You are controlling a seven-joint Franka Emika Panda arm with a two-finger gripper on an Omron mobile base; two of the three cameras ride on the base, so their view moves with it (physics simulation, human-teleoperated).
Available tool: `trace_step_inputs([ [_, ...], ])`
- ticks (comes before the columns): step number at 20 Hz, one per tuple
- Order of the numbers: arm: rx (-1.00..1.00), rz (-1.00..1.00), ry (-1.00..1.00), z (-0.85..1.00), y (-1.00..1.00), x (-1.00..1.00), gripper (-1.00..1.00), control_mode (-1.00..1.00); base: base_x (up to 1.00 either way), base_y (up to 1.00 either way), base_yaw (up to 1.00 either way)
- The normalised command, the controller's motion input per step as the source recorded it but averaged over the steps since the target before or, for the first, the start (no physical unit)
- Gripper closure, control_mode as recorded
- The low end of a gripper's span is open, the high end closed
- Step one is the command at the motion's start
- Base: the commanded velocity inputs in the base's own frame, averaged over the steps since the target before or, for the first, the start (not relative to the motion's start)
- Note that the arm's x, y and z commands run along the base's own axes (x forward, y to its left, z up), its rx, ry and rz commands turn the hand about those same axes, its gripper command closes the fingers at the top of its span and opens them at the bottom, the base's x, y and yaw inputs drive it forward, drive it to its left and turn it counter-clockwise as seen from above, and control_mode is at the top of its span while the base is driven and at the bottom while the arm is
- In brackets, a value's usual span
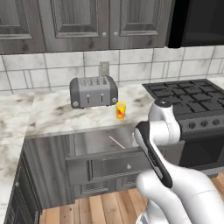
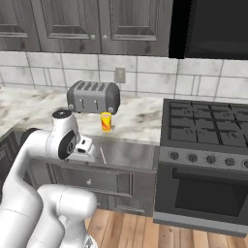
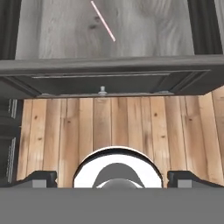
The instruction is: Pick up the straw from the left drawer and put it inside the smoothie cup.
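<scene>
You are looking at the straw (image 3: 103, 20), a very thin, straight, pale pink stick that lies flat and slantwise on the bare grey wood-grain floor of the left drawer (image 3: 109, 78). The drawer stands pulled out from under the marble counter (image 1: 52, 116); its panelled front carries a small round knob (image 3: 102, 91).

In the hand view, the straw lies beyond the drawer front, toward the top of the picture. The gripper (image 3: 112, 178) hangs on the near side of that front, over the plank floor (image 3: 131, 127), well apart from the straw. Its two dark fingertips (image 3: 41, 178) stand far apart at the lower corners of that view, with nothing between them: the jaws are spread wide and hold nothing.

In the left base view, you find the straw (image 1: 117, 141) inside the drawer (image 1: 100, 162), just left of the white arm (image 1: 153, 157).

The smoothie cup (image 1: 120, 110), small, yellow and tapered with a red mark, stands upright on the counter behind the drawer, just right of the toaster (image 1: 93, 91). In the right base view the cup (image 2: 106, 121) stands in front of the toaster (image 2: 94, 97).
</scene>
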Motion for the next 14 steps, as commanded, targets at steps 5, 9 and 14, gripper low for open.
trace_step_inputs([
  [5, 0.00, 0.00, 0.03, 0.00, 0.16, 0.50, -1.00, -1.00, 0.00, 0.00, 0.00],
  [9, 0.00, 0.00, 0.06, 0.00, 0.12, 0.68, -1.00, -1.00, 0.00, 0.00, 0.00],
  [14, 0.00, 0.00, 0.05, -0.08, 0.02, 0.63, -1.00, -1.00, 0.00, 0.00, 0.00],
])
